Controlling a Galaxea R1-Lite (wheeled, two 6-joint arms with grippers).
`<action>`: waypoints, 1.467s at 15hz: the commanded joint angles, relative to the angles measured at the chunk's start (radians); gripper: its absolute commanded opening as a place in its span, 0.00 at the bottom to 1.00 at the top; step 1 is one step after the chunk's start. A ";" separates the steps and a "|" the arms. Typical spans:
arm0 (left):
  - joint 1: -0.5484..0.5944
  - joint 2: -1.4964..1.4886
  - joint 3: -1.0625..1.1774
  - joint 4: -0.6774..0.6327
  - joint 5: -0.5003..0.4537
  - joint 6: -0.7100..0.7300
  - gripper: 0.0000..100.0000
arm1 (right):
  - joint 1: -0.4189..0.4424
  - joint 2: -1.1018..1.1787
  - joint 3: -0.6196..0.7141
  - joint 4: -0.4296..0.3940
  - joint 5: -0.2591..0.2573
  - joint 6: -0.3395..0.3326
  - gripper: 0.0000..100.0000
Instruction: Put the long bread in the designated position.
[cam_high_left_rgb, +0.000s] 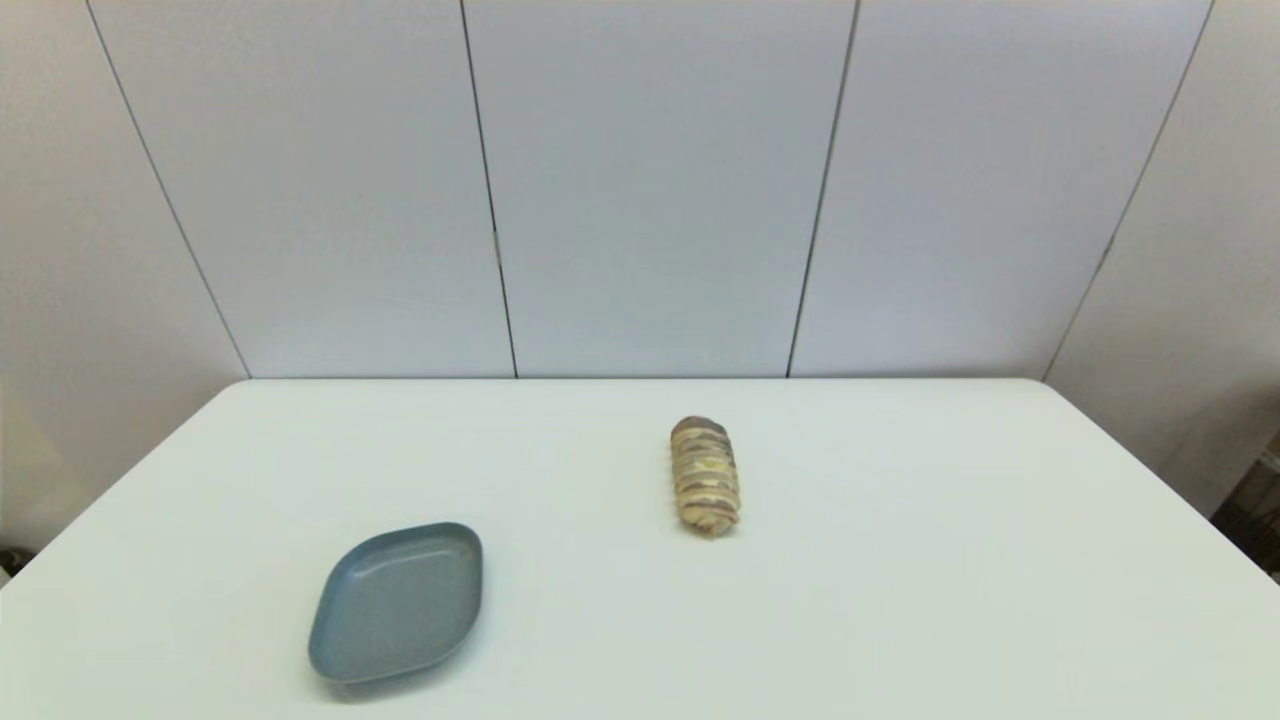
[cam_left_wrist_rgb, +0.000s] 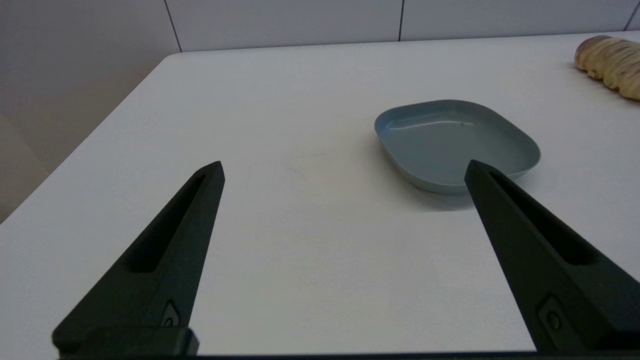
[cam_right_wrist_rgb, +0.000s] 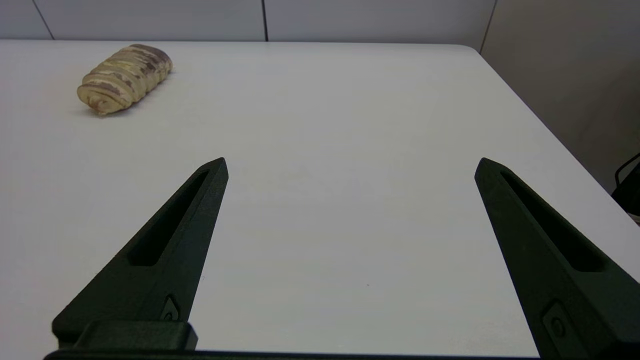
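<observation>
Smooth white table (cam_high_left_rgb: 900, 600), glossy blue-grey dish (cam_high_left_rgb: 345, 640)

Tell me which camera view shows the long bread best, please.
The right wrist view: the long bread lies whole on the white table, side and banded end clear. The head view shows it whole but end-on, foreshortened. The left wrist view cuts it at the edge, beyond the blue-grey dish.

Head cam high, looks forward and down over the whole table (cam_high_left_rgb: 900, 600) to the back wall. Left wrist cam sits low over the near-left table, facing the dish (cam_left_wrist_rgb: 457, 145); bread (cam_left_wrist_rgb: 612, 65) at its edge. Right wrist cam low over the near-right, facing the far edge. All three share the bread (cam_high_left_rgb: 706, 476) (cam_right_wrist_rgb: 125, 77).
</observation>
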 joint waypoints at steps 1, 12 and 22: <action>0.000 0.001 0.002 -0.001 0.000 0.000 1.00 | 0.001 0.001 0.000 0.000 0.000 -0.001 1.00; 0.000 0.001 0.002 -0.001 0.000 0.000 1.00 | 0.001 0.001 0.000 -0.002 -0.001 0.005 1.00; 0.000 0.001 0.002 -0.001 0.000 0.000 1.00 | -0.001 0.001 0.000 -0.002 -0.001 0.005 1.00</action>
